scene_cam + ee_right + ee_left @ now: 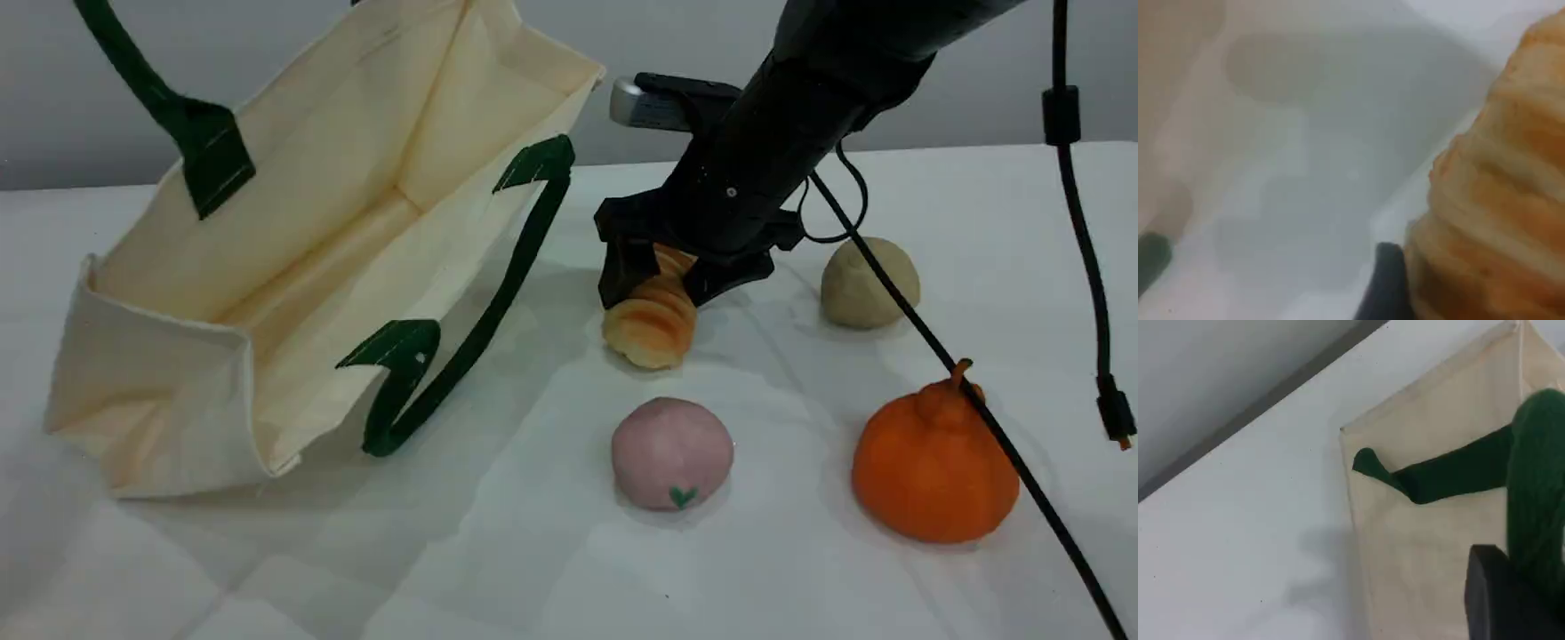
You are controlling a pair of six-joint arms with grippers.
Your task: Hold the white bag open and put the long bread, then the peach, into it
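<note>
White table (551,569) under grey wall (969,89); right gripper (662,280) astride long bread (652,324); left gripper's (1511,603) grip unclear.

Beige ball (869,283) and orange fruit (933,467) on table (1022,196).

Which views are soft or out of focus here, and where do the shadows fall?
Scene view: sharp, with soft shadows on the table under the long bread, the peach and the white bag. Left wrist view: the green handle near the lens is blurred; faint shadow beside the bag. Right wrist view: blurriest, bread fills the right side out of focus, right pincer's fingertip smeared.
</note>
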